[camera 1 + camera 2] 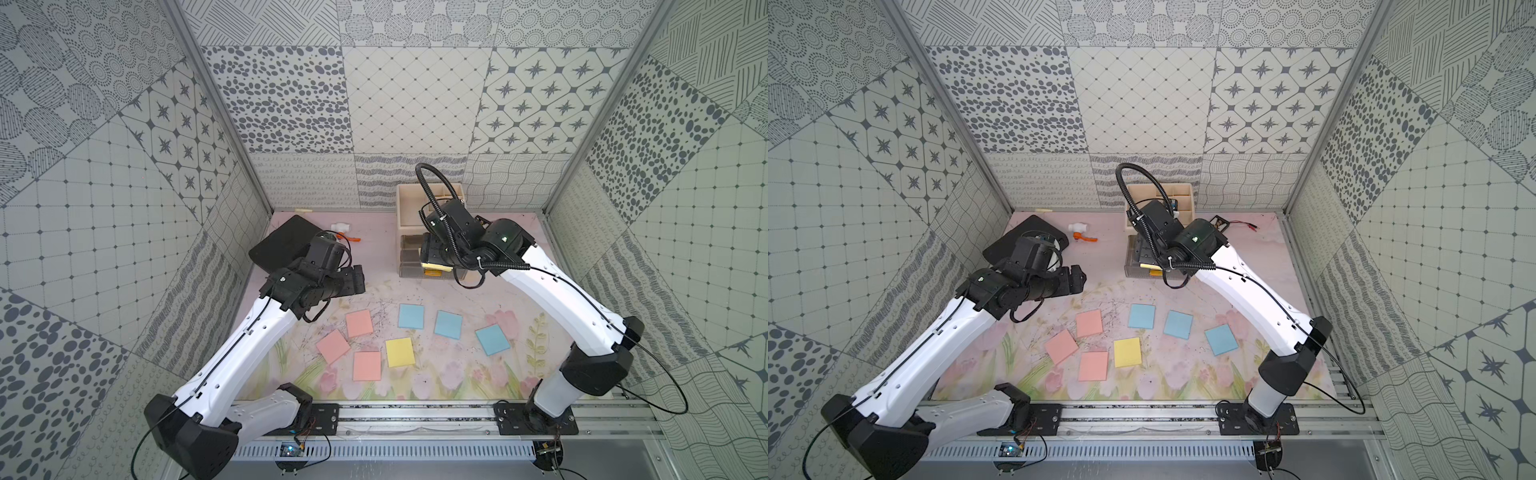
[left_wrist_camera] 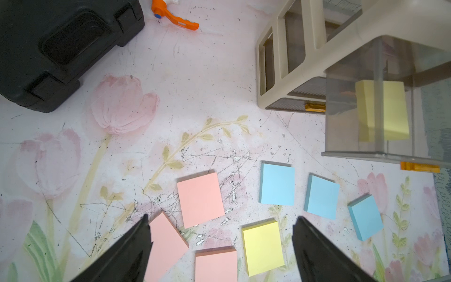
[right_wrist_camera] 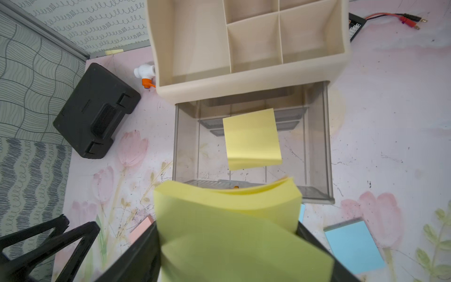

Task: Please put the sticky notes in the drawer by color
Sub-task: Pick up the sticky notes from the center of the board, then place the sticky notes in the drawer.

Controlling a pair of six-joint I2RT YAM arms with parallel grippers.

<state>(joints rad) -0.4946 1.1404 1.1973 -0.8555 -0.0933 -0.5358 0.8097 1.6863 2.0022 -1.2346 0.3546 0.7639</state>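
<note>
Here, the right gripper (image 3: 227, 229) is clamping a bowed yellow pad (image 3: 234, 210), its free edge pointing up-frame at the open drawer (image 3: 327, 146), where a second yellow pad (image 3: 252, 139) is lying skewed. The gripper's fingertips are hiding behind paper. The left gripper (image 2: 222, 217) is gaping near pink notes (image 2: 200, 199), lower centre.

Left claw (image 2: 222, 217) agape, right claw (image 3: 225, 228) clamped.

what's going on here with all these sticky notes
The right gripper holds a yellow pad above the open drawer, where a second yellow pad already lies. The left gripper hovers open over the table. Three pink pads, three blue pads and the last yellow pad wait there.
</note>
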